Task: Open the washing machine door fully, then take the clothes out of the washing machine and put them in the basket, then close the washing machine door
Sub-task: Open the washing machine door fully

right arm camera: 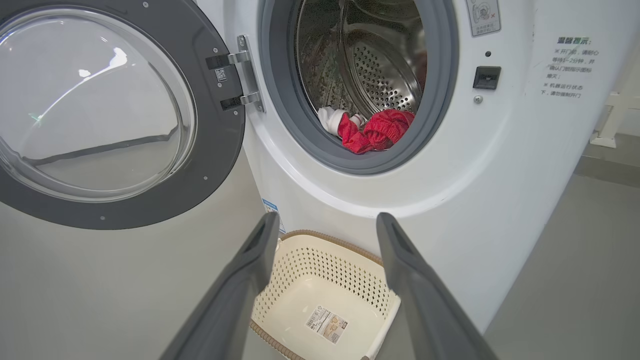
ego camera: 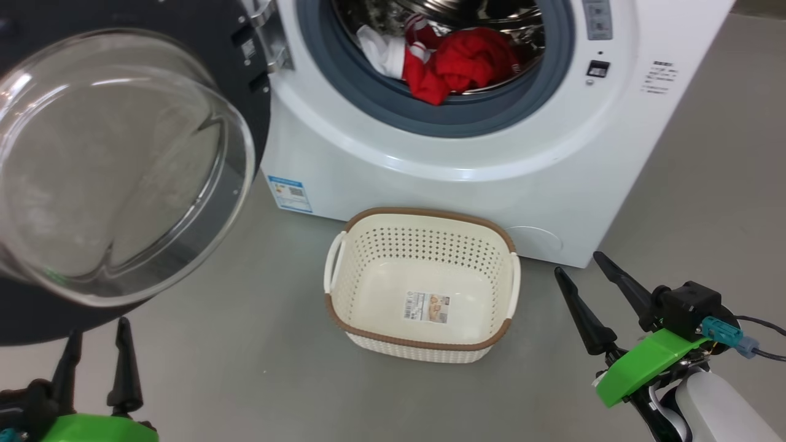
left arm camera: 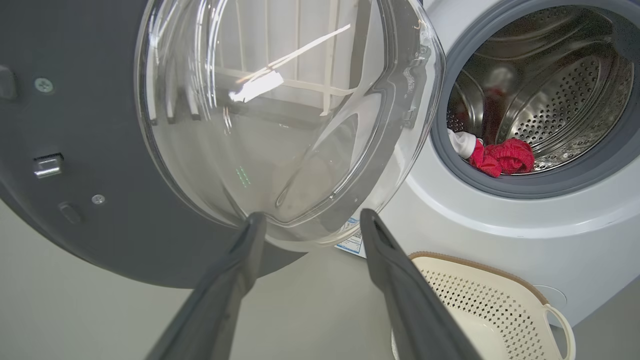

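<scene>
Item: my left fingers (left arm camera: pixel 250 240), spread and empty, before the washing machine (ego camera: pixel 430 159); right fingers (right arm camera: pixel 260 245) likewise apart. The washing machine door (ego camera: pixel 116 166): swung wide (done, I judge). The clothes (ego camera: pixel 466 61): inside it, not yet taken out. The basket (ego camera: pixel 424 213): before it, empty. Closing remains.

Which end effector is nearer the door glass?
The left end effector, just below the door glass; the right end effector is to the right of the basket.

At the frame's lower right, the right gripper (ego camera: pixel 577 264) is showing long black tapered fingers (ego camera: pixel 586 319), a bright green bracket (ego camera: pixel 645 365), a teal connector (ego camera: pixel 721 331), a dark cable (ego camera: pixel 764 353) and a pale forearm (ego camera: pixel 718 405). At lower left, the left gripper (ego camera: pixel 99 328) is wearing matching green.
</scene>
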Motion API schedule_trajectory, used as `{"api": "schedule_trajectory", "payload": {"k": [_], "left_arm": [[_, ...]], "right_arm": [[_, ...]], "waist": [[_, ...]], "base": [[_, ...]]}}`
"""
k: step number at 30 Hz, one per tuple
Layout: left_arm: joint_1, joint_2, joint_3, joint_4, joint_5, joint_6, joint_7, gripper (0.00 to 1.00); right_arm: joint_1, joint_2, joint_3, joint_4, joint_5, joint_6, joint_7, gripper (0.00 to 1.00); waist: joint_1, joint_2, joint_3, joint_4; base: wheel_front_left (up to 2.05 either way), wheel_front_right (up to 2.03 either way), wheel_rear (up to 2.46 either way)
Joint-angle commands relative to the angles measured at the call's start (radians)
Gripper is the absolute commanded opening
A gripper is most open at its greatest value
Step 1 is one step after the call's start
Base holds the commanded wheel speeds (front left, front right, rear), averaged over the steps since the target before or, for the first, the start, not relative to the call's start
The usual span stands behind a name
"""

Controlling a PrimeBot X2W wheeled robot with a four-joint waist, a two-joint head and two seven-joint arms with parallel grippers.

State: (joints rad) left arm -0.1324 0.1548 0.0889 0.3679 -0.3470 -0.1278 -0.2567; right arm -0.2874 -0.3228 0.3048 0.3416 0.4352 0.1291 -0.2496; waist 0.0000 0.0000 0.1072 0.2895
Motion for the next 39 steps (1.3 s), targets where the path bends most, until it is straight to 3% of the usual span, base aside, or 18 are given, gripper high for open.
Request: {"api": "schedule_trajectory", "payload": {"k": [1, 28, 39], "left_arm": [[0.002, 0.04, 0.01, -0.05, -0.01, -0.003, -0.005, 1.0], [0.074, 0.078, -0.106, -0.155, -0.067, -0.003, -0.005, 1.0], [0.079, 0.083, -0.127, -0.163, -0.078, -0.003, -0.005, 1.0]], "right_arm": [[0.018, -0.004, 0.004, -0.027, 0.006, 0.002, -0.012, 1.0], [0.101, 0.019, -0.116, -0.075, -0.019, 0.002, -0.012, 1.0], [0.121, 0.019, -0.145, -0.088, -0.017, 0.002, -0.012, 1.0]], "waist": [[0.0, 0.0, -0.011, -0.039], [0.0, 0.0, -0.002, -0.299], [0.0, 0.0, -0.001, -0.346]], "base": [[0.0, 0.0, 0.0], [0.0, 0.0, 0.0], [0.0, 0.0, 0.0]]}}
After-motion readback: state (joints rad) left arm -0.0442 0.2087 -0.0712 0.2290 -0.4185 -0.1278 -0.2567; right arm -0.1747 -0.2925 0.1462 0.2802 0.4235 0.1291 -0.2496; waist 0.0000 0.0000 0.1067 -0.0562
